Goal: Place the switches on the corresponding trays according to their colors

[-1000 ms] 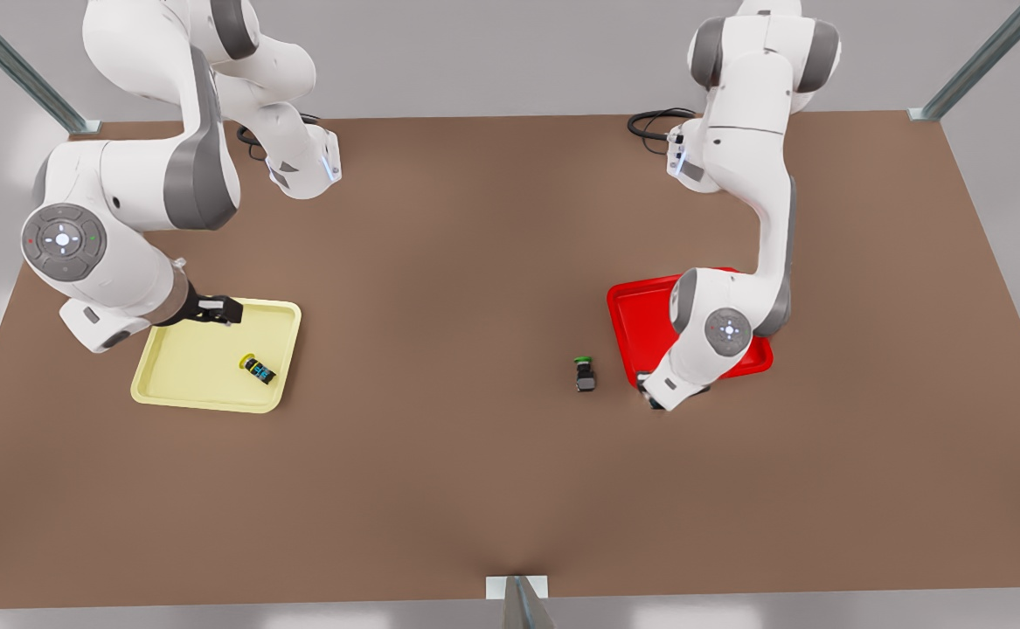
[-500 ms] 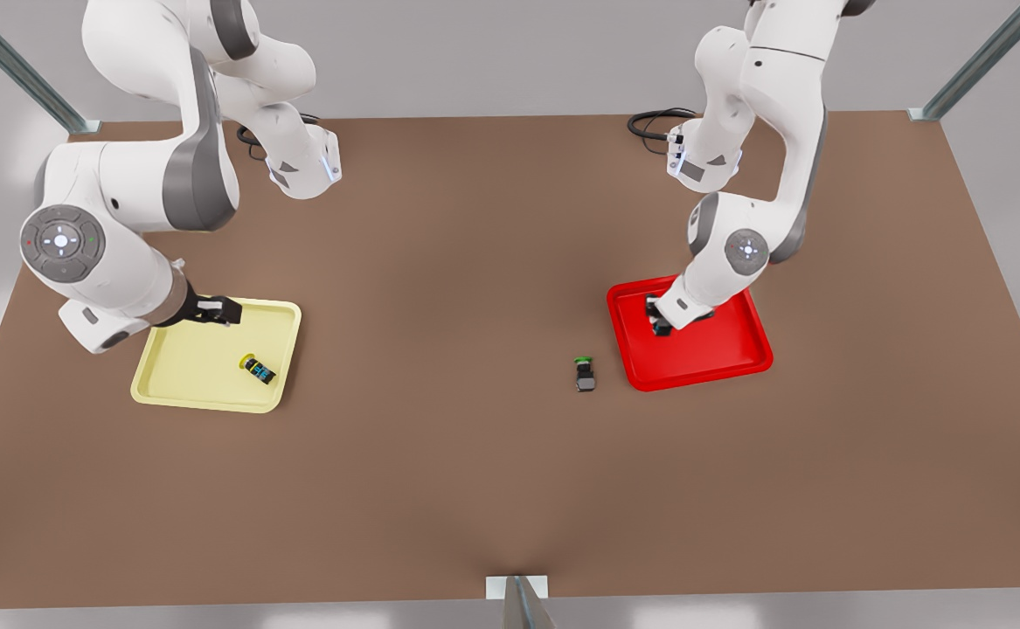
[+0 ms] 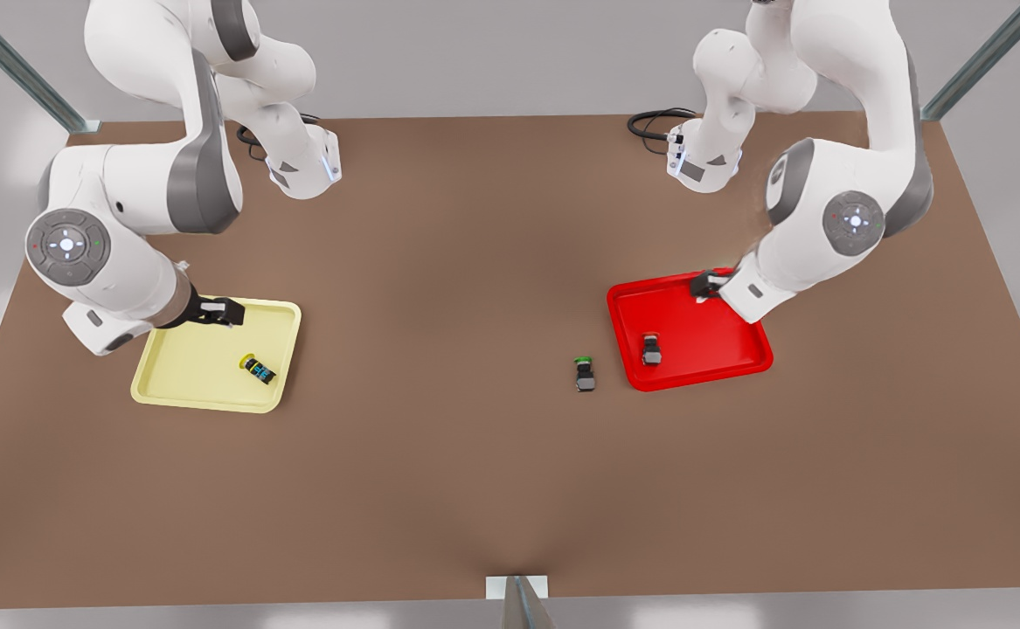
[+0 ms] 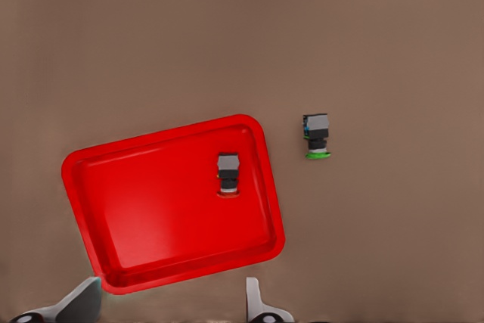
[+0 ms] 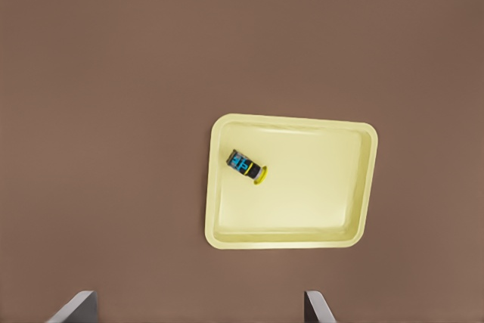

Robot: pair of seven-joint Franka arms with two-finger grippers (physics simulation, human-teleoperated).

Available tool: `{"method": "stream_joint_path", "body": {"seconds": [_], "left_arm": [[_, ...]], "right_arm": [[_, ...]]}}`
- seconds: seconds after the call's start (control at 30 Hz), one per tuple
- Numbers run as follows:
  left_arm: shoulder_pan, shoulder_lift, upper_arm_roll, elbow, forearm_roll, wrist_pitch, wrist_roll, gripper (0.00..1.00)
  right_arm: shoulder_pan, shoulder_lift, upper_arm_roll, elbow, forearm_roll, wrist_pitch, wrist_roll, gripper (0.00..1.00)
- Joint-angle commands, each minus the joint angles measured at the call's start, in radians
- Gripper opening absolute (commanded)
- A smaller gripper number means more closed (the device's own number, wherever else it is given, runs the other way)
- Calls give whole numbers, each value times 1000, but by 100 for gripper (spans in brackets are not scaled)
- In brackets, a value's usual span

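The red-capped switch (image 3: 651,349) (image 4: 228,174) lies on its side inside the red tray (image 3: 711,349) (image 4: 151,209), near the tray's edge on the front view's left. My left gripper (image 3: 704,284) (image 4: 170,309) hangs open and holds nothing above the tray's far edge, apart from the switch. On the front view's left, the yellow-capped switch (image 3: 257,369) (image 5: 247,166) rests in the pale yellow tray (image 3: 195,367) (image 5: 310,187). My right gripper (image 3: 225,312) (image 5: 197,312) waits open over that tray's far edge.
A green-capped switch (image 3: 585,374) (image 4: 317,135) sits on the brown table (image 3: 440,288) just outside the red tray on the front view's left. Black cables (image 3: 649,122) lie at the table's far edge by one arm's base.
My left gripper travelled from the red tray's near corner across the tray to its far edge. The red-capped switch, unseen a second ago, now lies free in the tray. The right arm barely moved.
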Motion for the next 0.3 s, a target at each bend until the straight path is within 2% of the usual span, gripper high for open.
{"method": "stream_joint_path", "body": {"seconds": [0.0,0.03,0.07,0.17,0.27], "left_arm": [[20,0,-1,16,50,-18,7,100],[110,-3,-27,24,52,-27,76,100],[235,-40,-102,19,55,-71,111,100],[405,-136,-194,18,127,-144,123,100],[465,-126,-231,22,133,-142,123,100]], "right_arm": [[2,0,1,0,0,0,0,100],[0,0,-1,0,0,-1,0,100],[0,0,-1,1,0,-1,0,100],[0,1,-1,1,0,0,0,100],[-2,1,1,1,0,2,0,100]]}}
